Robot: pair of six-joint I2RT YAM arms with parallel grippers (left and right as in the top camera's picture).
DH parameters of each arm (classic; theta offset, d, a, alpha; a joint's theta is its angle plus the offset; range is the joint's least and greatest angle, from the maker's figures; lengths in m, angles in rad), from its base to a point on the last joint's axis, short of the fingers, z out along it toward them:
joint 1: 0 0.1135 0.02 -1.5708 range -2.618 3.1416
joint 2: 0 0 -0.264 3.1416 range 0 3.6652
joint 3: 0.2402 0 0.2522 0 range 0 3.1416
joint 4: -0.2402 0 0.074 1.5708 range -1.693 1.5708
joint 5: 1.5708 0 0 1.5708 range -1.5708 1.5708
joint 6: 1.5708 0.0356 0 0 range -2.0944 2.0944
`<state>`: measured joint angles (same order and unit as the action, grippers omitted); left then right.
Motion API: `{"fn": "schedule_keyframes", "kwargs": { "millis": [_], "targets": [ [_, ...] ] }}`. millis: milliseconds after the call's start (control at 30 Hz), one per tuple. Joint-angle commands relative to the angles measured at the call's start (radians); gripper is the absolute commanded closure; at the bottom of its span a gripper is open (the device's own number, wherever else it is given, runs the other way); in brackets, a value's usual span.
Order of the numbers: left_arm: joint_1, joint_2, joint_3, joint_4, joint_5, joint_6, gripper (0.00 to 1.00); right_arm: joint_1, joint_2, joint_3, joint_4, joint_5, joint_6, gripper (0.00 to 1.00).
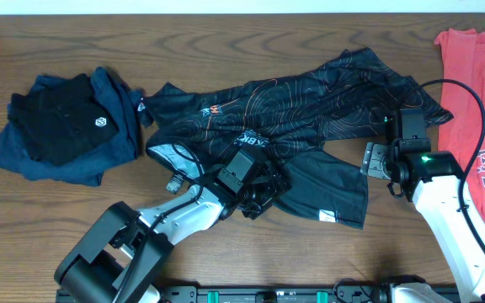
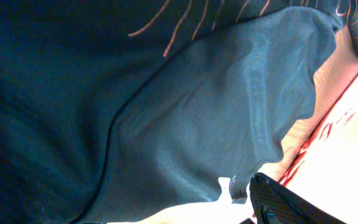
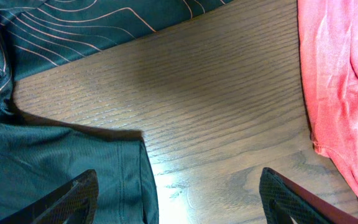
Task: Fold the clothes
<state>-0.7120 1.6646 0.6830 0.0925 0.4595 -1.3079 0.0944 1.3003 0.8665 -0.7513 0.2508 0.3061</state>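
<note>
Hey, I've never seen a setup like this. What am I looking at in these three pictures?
Two robot arms sit at a wooden table, each ending in two fingers. The wide picture comes from a camera overhead; the other two come from cameras on the wrists, looking past each arm's own fingers. On the table lie a black jersey with orange lines, a dark blue pile of clothes on the left and a red shirt on the right. The left fingers are low over the jersey; whether they grip it can't be seen. The right fingers stand open over bare wood, holding nothing.
</note>
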Motion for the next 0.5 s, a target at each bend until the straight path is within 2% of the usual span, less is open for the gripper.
{"fn": "schedule_keyframes", "kwargs": {
  "millis": [0, 133, 367, 467],
  "targets": [
    [-0.008, 0.085, -0.058, -0.038, -0.163, -0.006, 0.27, -0.010, -0.014, 0.003, -0.002, 0.007, 0.000, 0.19],
    [-0.008, 0.085, -0.058, -0.029, -0.234, -0.007, 0.27, -0.010, -0.014, 0.003, -0.002, 0.007, 0.000, 0.19],
    [-0.013, 0.086, -0.058, 0.024, -0.252, -0.007, 0.28, -0.010, -0.014, 0.003, -0.002, 0.007, 0.000, 0.19],
    [-0.014, 0.088, -0.059, 0.018, -0.293, -0.006, 0.38, -0.010, -0.014, 0.003, -0.003, 0.007, 0.000, 0.19]
  ]
}}
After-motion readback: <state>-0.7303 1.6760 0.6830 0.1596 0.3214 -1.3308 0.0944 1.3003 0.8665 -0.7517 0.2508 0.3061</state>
